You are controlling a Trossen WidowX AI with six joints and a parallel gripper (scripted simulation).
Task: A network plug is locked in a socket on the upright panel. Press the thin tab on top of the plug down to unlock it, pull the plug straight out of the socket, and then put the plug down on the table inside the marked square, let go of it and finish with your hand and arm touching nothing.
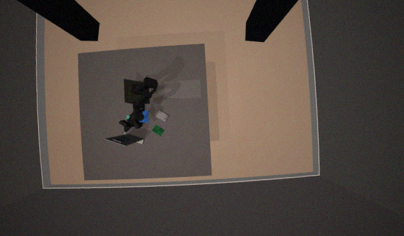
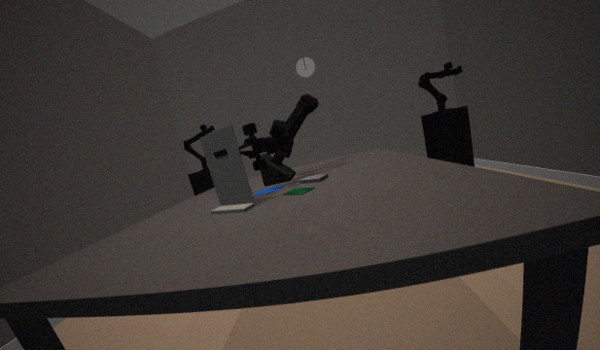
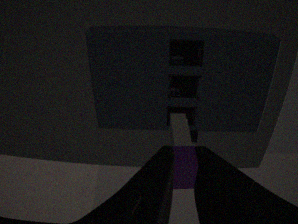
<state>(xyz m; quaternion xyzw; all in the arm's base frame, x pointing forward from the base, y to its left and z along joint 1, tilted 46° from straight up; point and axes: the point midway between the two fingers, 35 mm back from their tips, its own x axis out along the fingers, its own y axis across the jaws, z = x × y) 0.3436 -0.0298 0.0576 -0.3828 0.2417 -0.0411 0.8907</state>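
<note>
The plug (image 3: 180, 131) (image 1: 125, 133) is a narrow pale bar with a purple part (image 3: 185, 167) between the fingers in the wrist view. My gripper (image 3: 182, 156) (image 1: 124, 128) (image 2: 242, 150) is shut on the plug. The plug's square front end shows, out of the socket, in front of the lowest opening of the upright panel (image 1: 118, 139) (image 2: 229, 180) (image 3: 130, 85). Two more dark openings show above it. The plug is hidden in the exterior view. Flat blue (image 1: 145, 117) (image 2: 268, 190) and green (image 1: 158, 130) (image 2: 299, 192) patches lie on the table; which one is the marked square I cannot tell.
A pale grey box (image 1: 162, 116) (image 2: 313, 179) lies near the green patch. A teal piece (image 1: 128, 117) shows beside the arm. The panel's pale foot (image 2: 232, 208) rests on the table (image 2: 377, 219). The arm's dark base plate (image 1: 131, 98) is behind the gripper.
</note>
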